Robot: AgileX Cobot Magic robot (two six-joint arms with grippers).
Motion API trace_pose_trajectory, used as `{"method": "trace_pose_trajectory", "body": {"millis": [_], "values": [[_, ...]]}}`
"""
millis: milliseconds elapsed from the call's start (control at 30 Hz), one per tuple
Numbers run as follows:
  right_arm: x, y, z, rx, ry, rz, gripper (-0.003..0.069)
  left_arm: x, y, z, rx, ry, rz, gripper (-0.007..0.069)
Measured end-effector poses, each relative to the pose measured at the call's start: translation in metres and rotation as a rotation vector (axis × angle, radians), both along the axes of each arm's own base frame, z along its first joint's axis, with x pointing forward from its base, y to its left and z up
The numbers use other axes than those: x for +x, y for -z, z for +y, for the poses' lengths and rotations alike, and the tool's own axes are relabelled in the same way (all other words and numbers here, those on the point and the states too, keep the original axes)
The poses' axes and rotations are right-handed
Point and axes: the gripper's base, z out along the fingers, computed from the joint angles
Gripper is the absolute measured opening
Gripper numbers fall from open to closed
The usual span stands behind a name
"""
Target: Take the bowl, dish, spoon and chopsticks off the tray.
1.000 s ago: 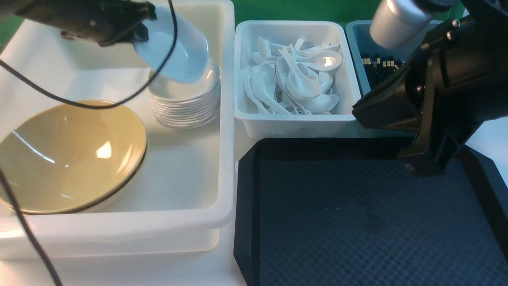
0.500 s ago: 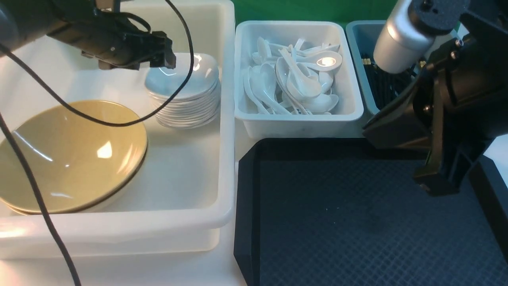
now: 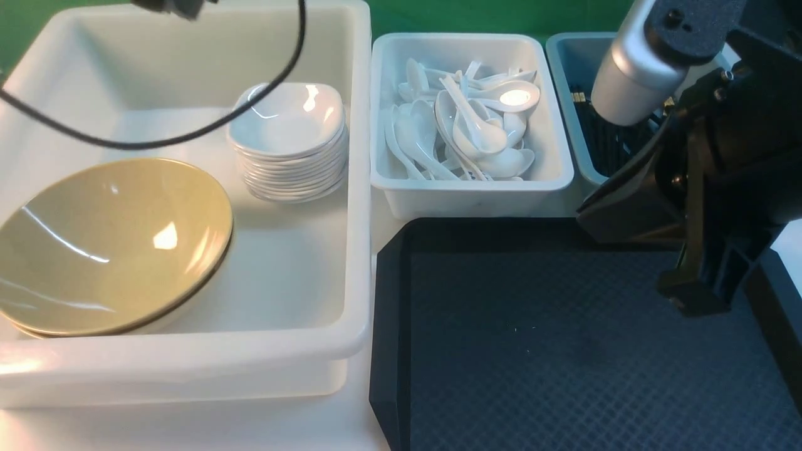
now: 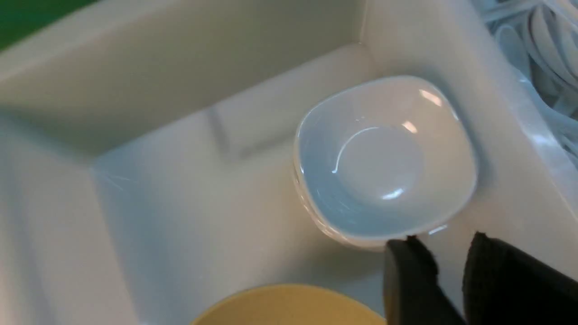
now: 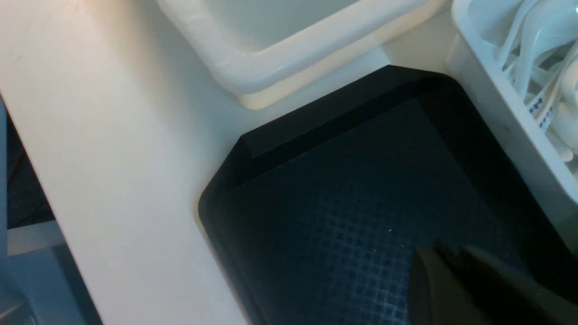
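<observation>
Dish [image 3: 287, 119] sits level on top of the stack of white dishes [image 3: 294, 178], in the far right corner of the big white bin [image 3: 358, 188], left of the tray [image 3: 388, 282]. The bowl [image 3: 113, 244] lies at the bin's near left. My left gripper [image 4: 445, 246] is empty, its fingers drawn close with only a slit between. It hangs above the dish, whose rim is just beyond my fingertips; I judge them apart. I reckon the step is clearing this arm: draw back to the left and keep the cable [image 3: 188, 134] off the stack. My right gripper [image 5: 445, 257], pressed together and empty, hovers over the tray's far right.
</observation>
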Motion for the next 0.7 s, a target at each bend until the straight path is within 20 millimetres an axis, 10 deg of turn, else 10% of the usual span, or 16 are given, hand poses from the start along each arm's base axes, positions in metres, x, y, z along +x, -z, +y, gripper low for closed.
{"method": "trace_pose_trajectory", "body": {"millis": [167,300,700], "values": [[-0.004,-0.002,-0.004,0.01,0.001,-0.015,0.0098,-0.074,-0.028,0.003,-0.008,0.015,-0.015,-0.0008],[-0.022,-0.006,-0.018,0.072,0.007,-0.088,0.0098,-0.127,-0.008,0.022,-0.024,-0.035,-0.01,-0.001],[-0.083,0.018,-0.071,0.39,0.045,-0.439,0.0101,-0.248,0.111,0.059,-0.286,-0.16,-0.203,-0.001]]}}
